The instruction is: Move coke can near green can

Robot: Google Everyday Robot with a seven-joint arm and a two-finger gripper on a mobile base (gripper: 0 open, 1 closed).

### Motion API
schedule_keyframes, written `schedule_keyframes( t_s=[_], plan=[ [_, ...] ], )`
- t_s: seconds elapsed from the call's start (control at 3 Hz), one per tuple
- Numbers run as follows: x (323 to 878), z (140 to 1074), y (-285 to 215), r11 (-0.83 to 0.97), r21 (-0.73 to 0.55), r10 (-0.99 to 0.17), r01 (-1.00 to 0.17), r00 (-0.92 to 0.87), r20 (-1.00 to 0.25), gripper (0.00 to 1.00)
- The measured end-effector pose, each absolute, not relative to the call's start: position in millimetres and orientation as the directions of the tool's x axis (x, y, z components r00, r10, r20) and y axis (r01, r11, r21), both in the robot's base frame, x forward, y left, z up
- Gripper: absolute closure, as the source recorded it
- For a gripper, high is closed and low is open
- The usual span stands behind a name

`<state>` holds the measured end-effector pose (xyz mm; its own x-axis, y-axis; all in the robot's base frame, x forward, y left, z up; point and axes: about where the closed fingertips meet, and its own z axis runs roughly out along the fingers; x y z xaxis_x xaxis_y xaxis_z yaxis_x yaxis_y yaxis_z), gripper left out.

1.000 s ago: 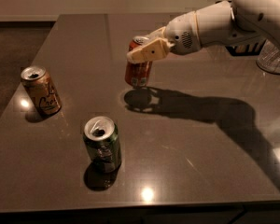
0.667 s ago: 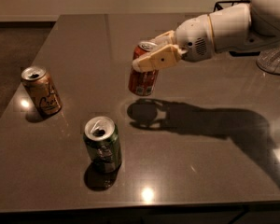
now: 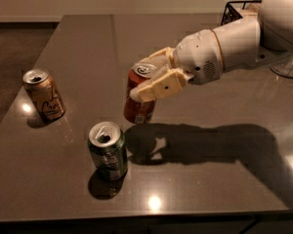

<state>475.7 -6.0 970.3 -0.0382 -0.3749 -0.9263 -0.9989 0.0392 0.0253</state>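
Clasping coke can, jaws over table

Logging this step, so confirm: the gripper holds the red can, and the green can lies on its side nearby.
One error: the camera view shows the green can standing upright, not on its side. The rest holds: the gripper, over the table, grips the red can, with the green can nearby.

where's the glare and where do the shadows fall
Camera view: two small glare spots on the table, one near its front edge, one beside the tan can; the gripper, holding the coke can behind the green can, throws a broad dark shadow frontward.
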Motion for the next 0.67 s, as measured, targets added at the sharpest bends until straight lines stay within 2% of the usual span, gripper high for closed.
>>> schedule_keyframes(
  t_s=[0.67],
  plan=[
    [444.4, 941.1, -19.4, -0.133, -0.045, -0.457, -0.99, 0.101, -0.884, 1.0]
  ],
)
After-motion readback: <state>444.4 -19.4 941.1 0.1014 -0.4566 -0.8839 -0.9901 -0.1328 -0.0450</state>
